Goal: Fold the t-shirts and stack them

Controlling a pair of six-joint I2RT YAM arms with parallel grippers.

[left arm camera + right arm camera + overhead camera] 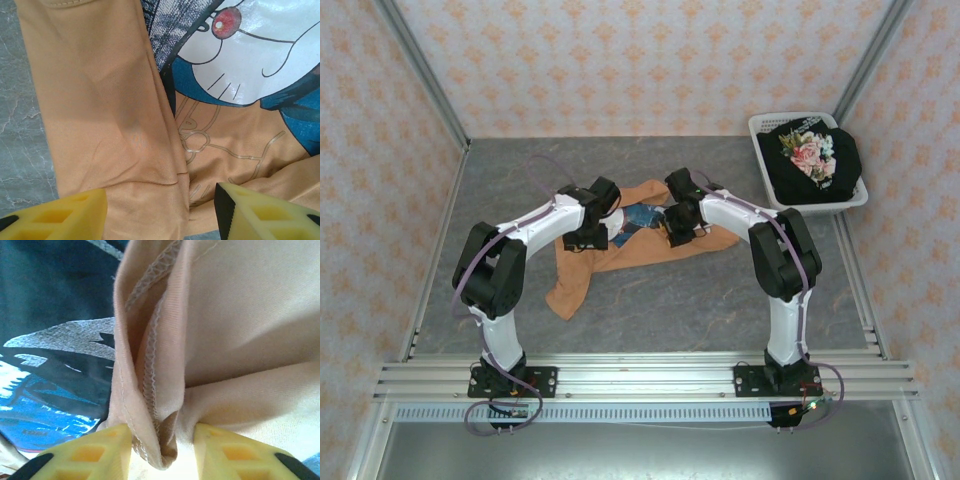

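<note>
The orange t-shirt [582,278] lies crumpled in the middle of the table, its blue-and-white cartoon print [250,50] facing up. My left gripper [161,210] hovers open over the shirt's left part, with smooth orange cloth [100,100] spread under its wide-apart fingers. My right gripper [162,437] is closing on a bunched, hemmed fold of the orange t-shirt [150,365], not yet pinched between both yellow fingers beside the dark print [50,365]. In the top view the left gripper [585,240] and right gripper [677,232] sit on either side of the print. The black t-shirt with pink flowers [815,160] lies in the basket.
A white plastic laundry basket [760,125] stands at the back right corner, against the wall. Grey marbled tabletop [20,125] surrounds the orange shirt. Patterned walls close off the left, back and right sides.
</note>
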